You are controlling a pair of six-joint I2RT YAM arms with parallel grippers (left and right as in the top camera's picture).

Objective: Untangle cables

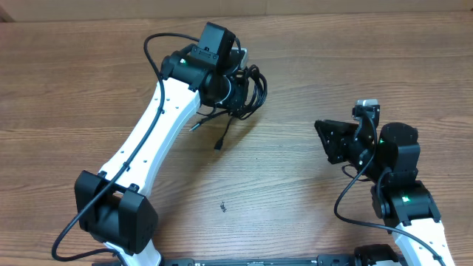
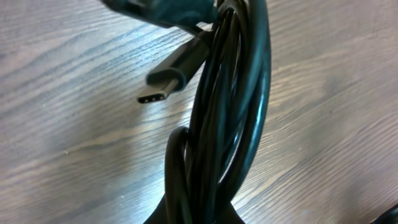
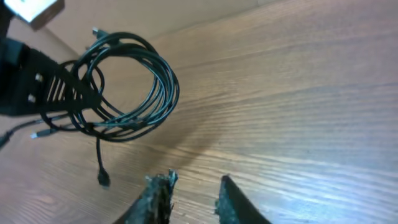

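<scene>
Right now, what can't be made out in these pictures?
Overhead: the left arm covers part of the cables, and the strands are too small to count.
Left wrist: the left fingers are blurred and cut off by the bottom edge.
Right wrist: the right fingers are cut off by the bottom edge.

Glossy cables (image 2: 236, 93), matt wood-grain table (image 1: 295, 207)

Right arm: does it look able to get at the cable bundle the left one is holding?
Probably yes. The cable bundle is held by the left gripper with its loop on the side facing the right gripper, and only bare table lies between them. The right jaws are open and empty.
</scene>
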